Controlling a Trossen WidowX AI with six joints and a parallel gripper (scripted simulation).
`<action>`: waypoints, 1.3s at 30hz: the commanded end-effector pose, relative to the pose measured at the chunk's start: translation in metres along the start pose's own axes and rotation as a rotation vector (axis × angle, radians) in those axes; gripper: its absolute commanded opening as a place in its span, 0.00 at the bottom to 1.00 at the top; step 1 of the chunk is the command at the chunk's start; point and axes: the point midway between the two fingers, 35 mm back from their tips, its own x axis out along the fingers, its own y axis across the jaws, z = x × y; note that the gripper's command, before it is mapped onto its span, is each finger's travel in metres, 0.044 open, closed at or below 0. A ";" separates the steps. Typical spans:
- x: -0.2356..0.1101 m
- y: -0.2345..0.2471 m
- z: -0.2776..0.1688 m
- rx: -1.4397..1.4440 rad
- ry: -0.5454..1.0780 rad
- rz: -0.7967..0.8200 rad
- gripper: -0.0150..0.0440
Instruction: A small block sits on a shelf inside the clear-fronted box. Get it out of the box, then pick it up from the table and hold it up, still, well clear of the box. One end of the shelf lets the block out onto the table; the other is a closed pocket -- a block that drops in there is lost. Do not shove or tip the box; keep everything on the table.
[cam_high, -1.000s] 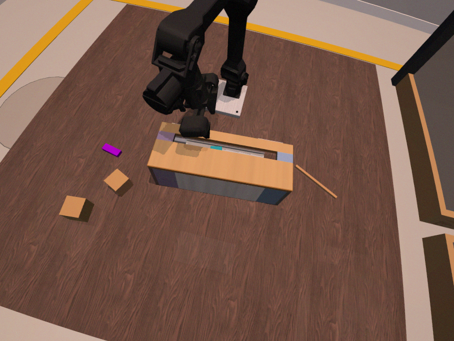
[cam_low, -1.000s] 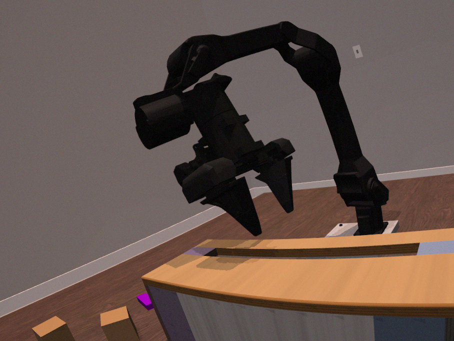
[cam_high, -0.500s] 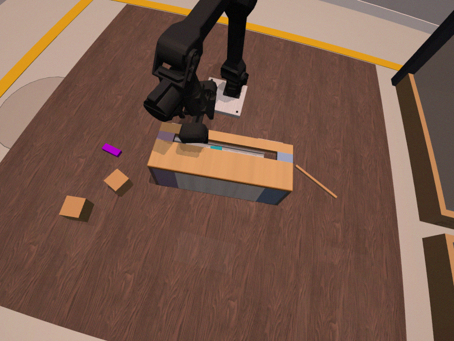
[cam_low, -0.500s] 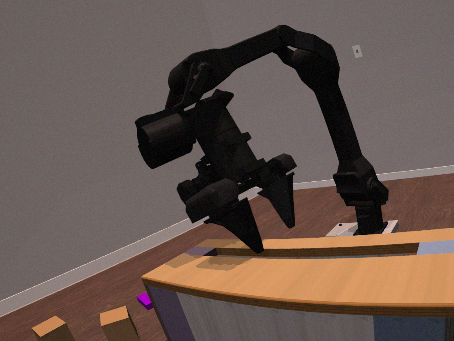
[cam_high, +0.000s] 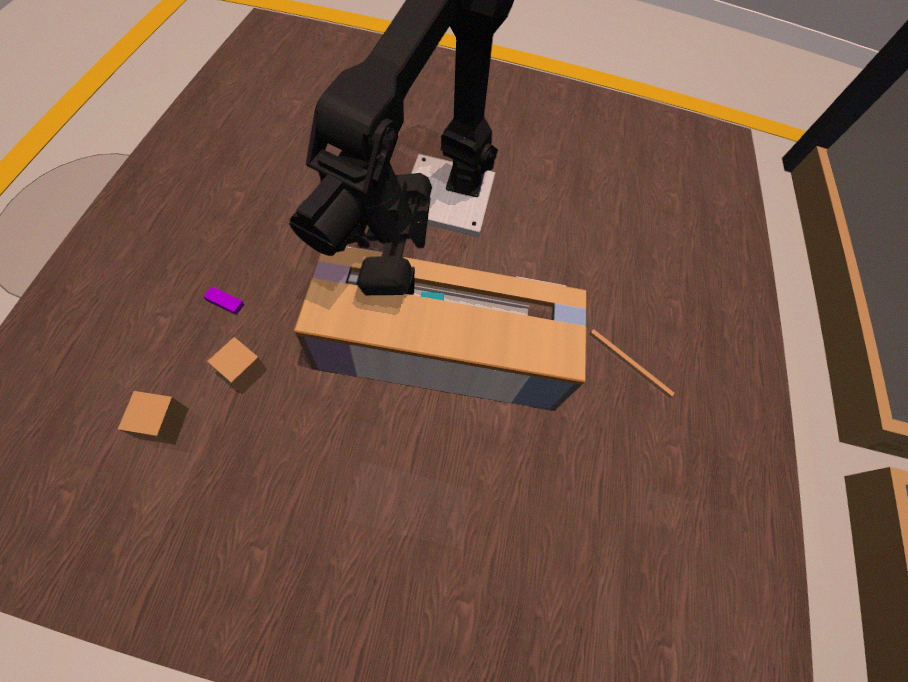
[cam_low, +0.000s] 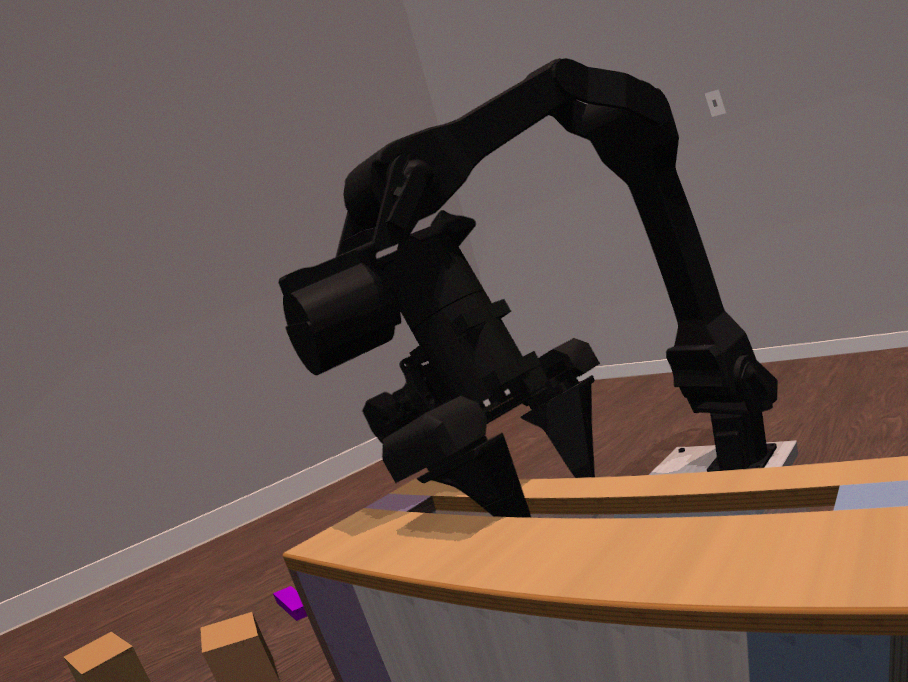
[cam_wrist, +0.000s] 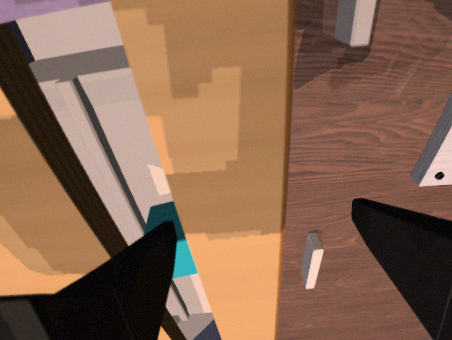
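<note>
The wooden-topped box (cam_high: 440, 337) (cam_low: 623, 550) (cam_wrist: 240, 275) stands upright, with a long slot in its top. Through the slot, the teal block (cam_high: 432, 295) (cam_wrist: 185, 257) sits on the pale shelf (cam_high: 477, 303) (cam_wrist: 120, 125), left of the slot's middle in the top view. My gripper (cam_low: 557, 496) (cam_wrist: 263, 219) is open and empty, straddling the box's back top rail. One finger is at the slot, its tip end hidden by the front panel in the exterior view, and partly covers the block in the wrist view. The other is behind the box. Which shelf end is open is not clear.
A magenta bar (cam_high: 223, 300) (cam_low: 291, 601) and two wooden cubes (cam_high: 232, 359) (cam_high: 148, 413) lie left of the box. A thin wooden stick (cam_high: 632, 363) lies off its right end. The arm's white base plate (cam_high: 451, 212) is behind the box.
</note>
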 end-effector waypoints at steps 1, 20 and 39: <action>0.008 -0.002 0.004 -0.003 -0.002 -0.007 0.93; 0.020 -0.003 -0.003 0.000 0.001 -0.001 0.93; 0.034 -0.003 -0.041 0.000 0.005 -0.001 0.93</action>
